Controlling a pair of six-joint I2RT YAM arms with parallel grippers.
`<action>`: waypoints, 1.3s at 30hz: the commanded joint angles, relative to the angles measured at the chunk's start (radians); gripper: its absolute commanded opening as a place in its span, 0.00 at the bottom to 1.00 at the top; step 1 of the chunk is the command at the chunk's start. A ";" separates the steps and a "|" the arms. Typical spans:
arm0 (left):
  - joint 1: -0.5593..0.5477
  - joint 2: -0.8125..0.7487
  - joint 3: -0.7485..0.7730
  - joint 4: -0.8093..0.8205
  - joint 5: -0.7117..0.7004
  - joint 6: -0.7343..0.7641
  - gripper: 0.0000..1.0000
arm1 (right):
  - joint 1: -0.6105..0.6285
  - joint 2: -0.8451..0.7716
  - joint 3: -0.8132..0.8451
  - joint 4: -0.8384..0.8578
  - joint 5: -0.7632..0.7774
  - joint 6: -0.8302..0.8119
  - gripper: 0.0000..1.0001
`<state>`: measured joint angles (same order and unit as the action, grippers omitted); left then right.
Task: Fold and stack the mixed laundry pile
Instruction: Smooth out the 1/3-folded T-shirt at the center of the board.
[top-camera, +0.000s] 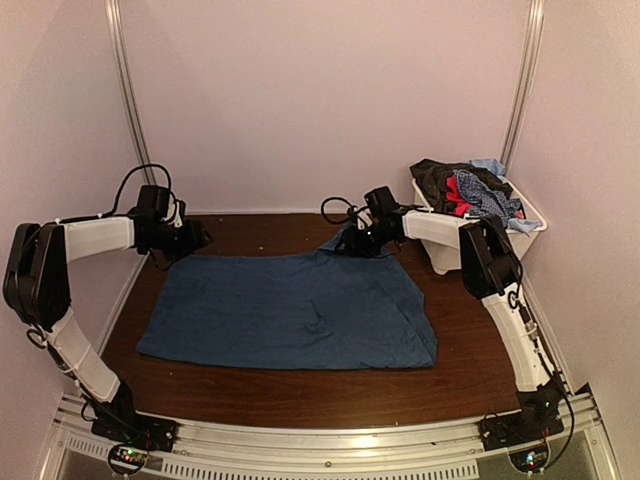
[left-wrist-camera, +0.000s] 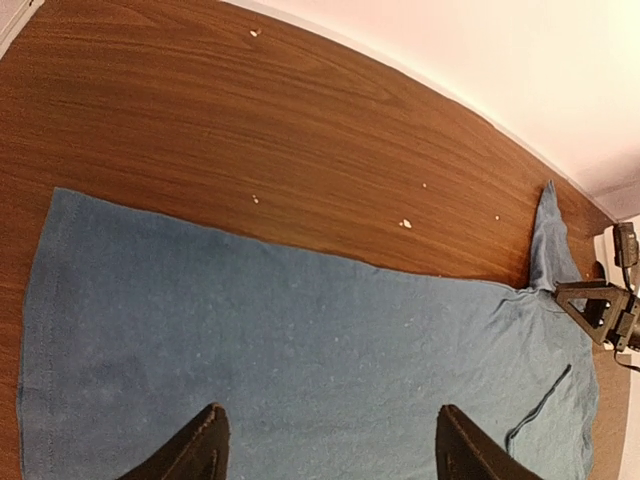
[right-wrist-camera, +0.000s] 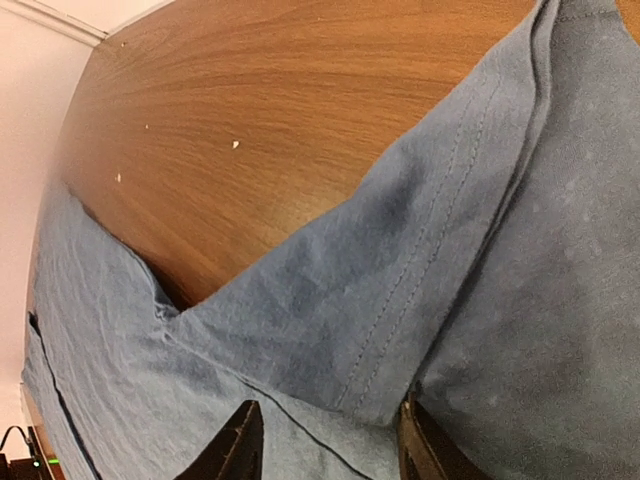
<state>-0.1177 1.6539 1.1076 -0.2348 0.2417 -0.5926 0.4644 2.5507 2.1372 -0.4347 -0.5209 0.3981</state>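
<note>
Dark-blue T-shirt (top-camera: 290, 310) spread flat on tabletop (top-camera: 470, 370) | left claw (left-wrist-camera: 330, 440) apart, above shirt | right claw (right-wrist-camera: 325, 440) apart, straddling its sleeve

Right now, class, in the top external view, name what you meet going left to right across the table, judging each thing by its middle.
left gripper → dark-blue T-shirt → right gripper → white bin holding the remaining clothes

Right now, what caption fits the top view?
Left hand, right hand near far edge of blue shirt; clothes in bin beside.
</note>
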 joint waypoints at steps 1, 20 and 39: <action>0.014 0.029 0.024 0.045 -0.012 0.002 0.72 | -0.004 0.048 0.064 0.015 -0.026 0.041 0.45; 0.087 0.136 0.047 0.110 0.066 -0.042 0.72 | -0.049 0.340 0.408 0.532 -0.238 0.441 0.11; 0.144 0.232 0.199 -0.003 0.032 0.032 0.82 | -0.115 -0.017 0.211 -0.064 0.011 -0.154 0.59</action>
<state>-0.0151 1.8366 1.2354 -0.2066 0.2695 -0.5900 0.3828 2.5893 2.3768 -0.2977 -0.6605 0.4065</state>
